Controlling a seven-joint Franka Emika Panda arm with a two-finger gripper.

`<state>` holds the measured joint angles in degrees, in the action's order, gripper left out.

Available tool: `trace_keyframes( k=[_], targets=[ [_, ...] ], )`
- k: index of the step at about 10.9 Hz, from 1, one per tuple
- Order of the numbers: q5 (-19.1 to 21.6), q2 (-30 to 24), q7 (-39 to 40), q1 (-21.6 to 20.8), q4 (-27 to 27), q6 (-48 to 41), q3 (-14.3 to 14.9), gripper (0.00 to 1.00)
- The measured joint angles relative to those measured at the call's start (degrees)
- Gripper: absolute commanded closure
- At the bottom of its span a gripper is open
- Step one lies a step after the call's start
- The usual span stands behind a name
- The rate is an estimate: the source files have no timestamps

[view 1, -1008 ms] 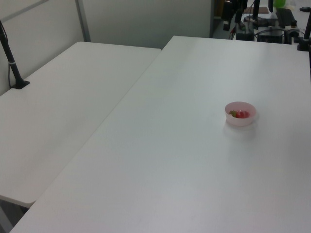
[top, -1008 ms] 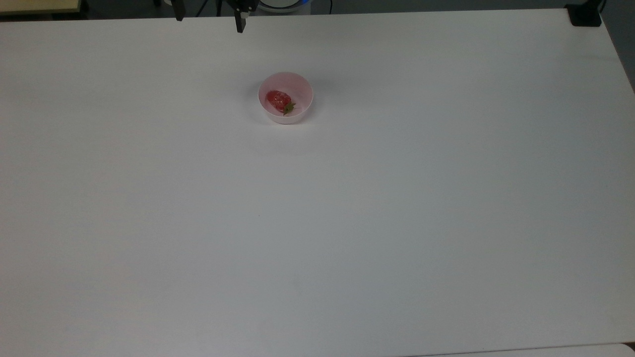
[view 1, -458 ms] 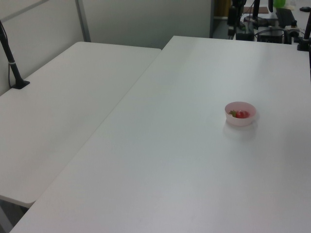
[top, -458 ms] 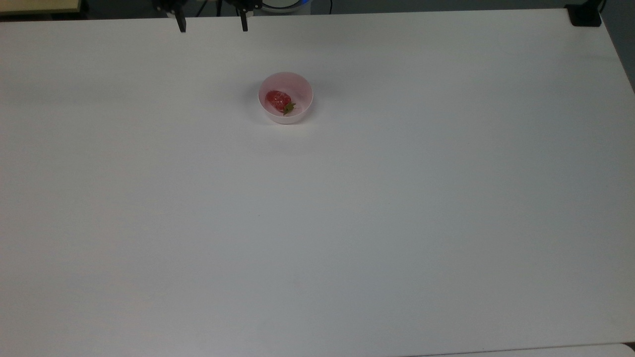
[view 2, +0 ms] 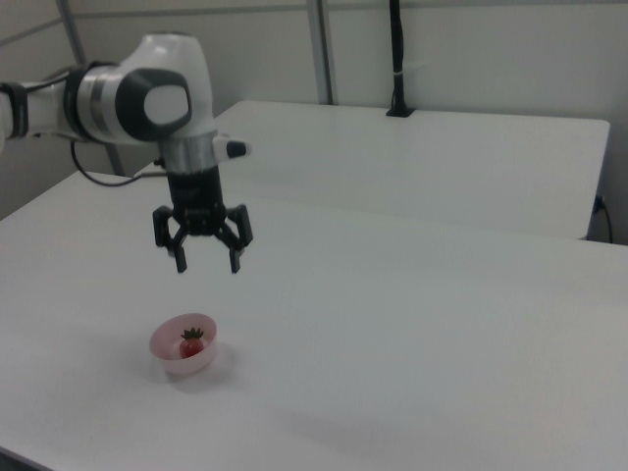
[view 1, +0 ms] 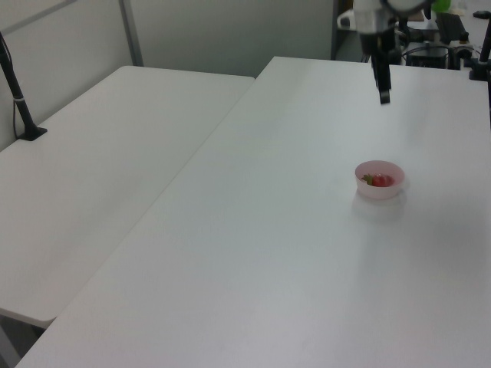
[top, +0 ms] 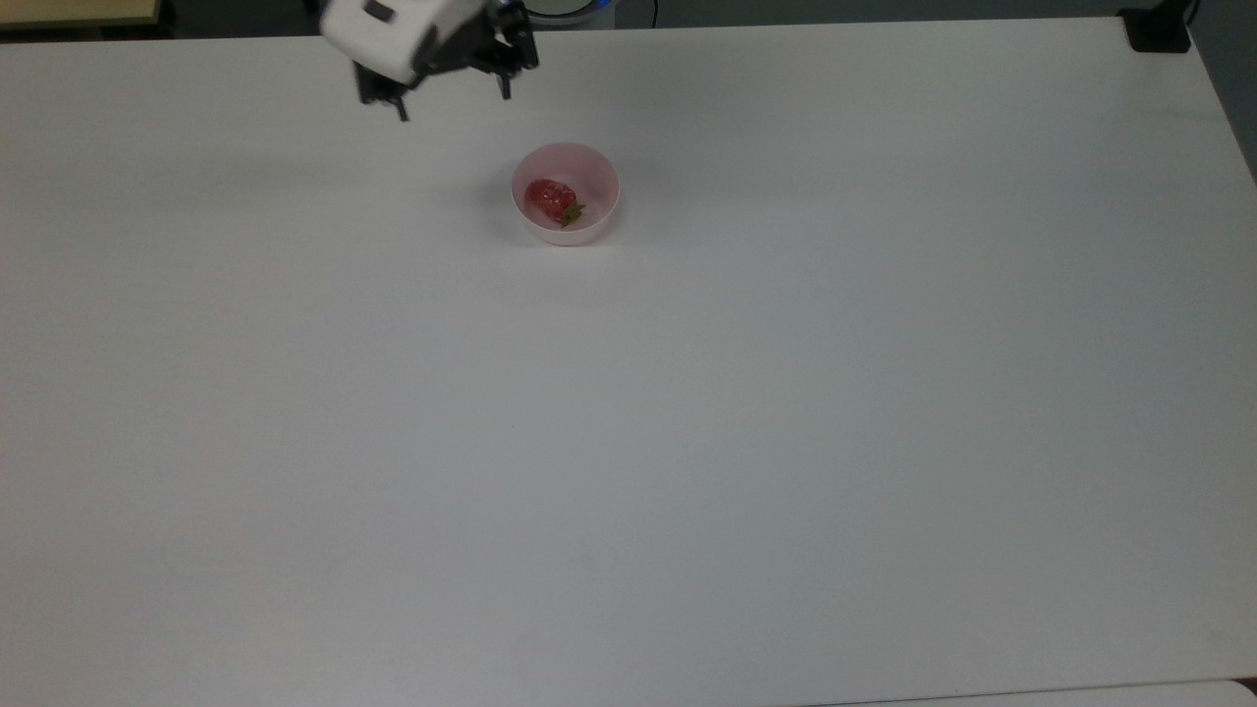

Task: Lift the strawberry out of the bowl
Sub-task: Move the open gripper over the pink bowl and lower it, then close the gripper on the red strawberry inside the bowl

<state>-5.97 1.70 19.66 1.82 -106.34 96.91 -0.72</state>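
The strawberry (top: 552, 197) is seen lying inside the bowl (top: 595, 225) on the table (top: 687, 442). The gripper (view 2: 207, 265) is held above it, fingers spread wide, nothing gripped.

Table (top: 746, 442) – plain white, no pattern. Bowl (top: 596, 224) – pale pink, smooth, unmarked. Strawberry (top: 550, 196) – glossy red, speckled with light flecks, with a green leafy cap. Gripper (view 2: 208, 265) – black fingers and black body below a grey wrist section. Arm (view 2: 147, 93) – white shell with grey and black joint bands. Pole (view 2: 395, 54) on the far table of the right view – black.
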Motion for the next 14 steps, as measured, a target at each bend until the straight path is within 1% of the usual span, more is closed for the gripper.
trace_keyframes(
  k=[1,2,3,5,6,7,8,10,12,14],
  targets=[
    [0.0,0.1,0.0,-0.2,-2.8,1.6,-1.2,0.29],
    [0.0,0.1,0.0,-0.3,-5.1,3.0,-2.6,0.45],
    [0.0,0.2,-0.3,-0.5,-7.0,4.1,-3.6,0.47],
    [0.0,1.5,-4.3,-0.6,-8.8,6.1,-5.8,0.46],
    [0.0,3.2,-7.7,-0.7,-9.1,7.9,-7.5,0.43],
    [0.0,5.3,-10.5,-1.3,-9.2,9.5,-8.5,0.39],
    [0.0,7.0,-12.1,-1.9,-9.3,10.8,-8.7,0.36],
    [-0.1,9.4,-13.9,-2.2,-9.3,13.0,-8.7,0.36],
    [-0.5,9.8,-14.2,-1.9,-9.2,13.2,-8.6,0.36],
    [-2.6,9.8,-14.3,-1.5,-9.2,13.2,-8.4,0.36]
  ],
)
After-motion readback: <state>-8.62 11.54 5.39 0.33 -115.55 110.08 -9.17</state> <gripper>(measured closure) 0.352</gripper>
